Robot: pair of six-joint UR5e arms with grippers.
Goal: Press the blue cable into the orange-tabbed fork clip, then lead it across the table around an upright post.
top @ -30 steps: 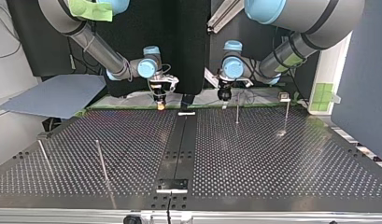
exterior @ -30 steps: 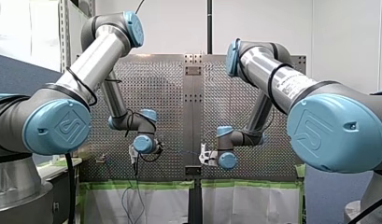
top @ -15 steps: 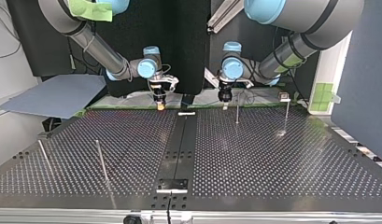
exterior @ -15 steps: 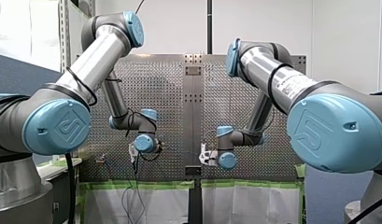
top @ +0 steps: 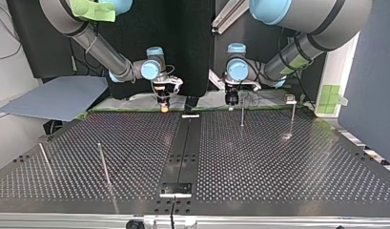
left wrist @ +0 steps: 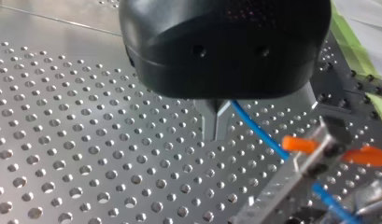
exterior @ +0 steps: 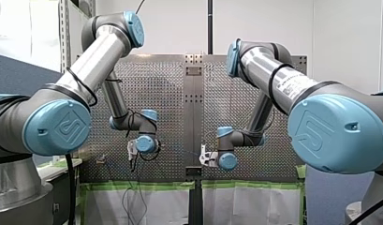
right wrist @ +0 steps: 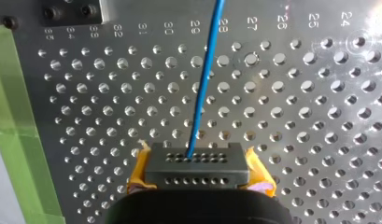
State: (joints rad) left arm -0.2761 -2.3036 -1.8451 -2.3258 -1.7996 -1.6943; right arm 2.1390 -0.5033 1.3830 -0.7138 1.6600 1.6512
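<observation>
The blue cable (left wrist: 258, 133) leaves my left gripper (left wrist: 215, 135), whose metal fingers are shut on it just above the perforated table (left wrist: 62, 154). From there it slants down past the fork clip (left wrist: 314, 158) with its orange tabs (left wrist: 298, 143), close beside the gripper. My right gripper (right wrist: 195, 167), with yellow pads (right wrist: 138, 173), is shut on a dark grey block that holds the same cable (right wrist: 205, 79), which runs straight ahead over the holes. In the top view my left gripper (top: 232, 99) and right gripper (top: 163, 104) both hang at the table's far edge.
Two thin upright posts (top: 242, 114) (top: 292, 119) stand near my left gripper, and two more (top: 103, 164) (top: 45, 160) lean at the top view's near left. Green tape (right wrist: 11, 116) lines the table edge. A grey-blue sheet (top: 59, 98) lies beyond the top view's left.
My left gripper has shifted slightly towards the front view's left and closed on the cable. My right arm has stayed still.
</observation>
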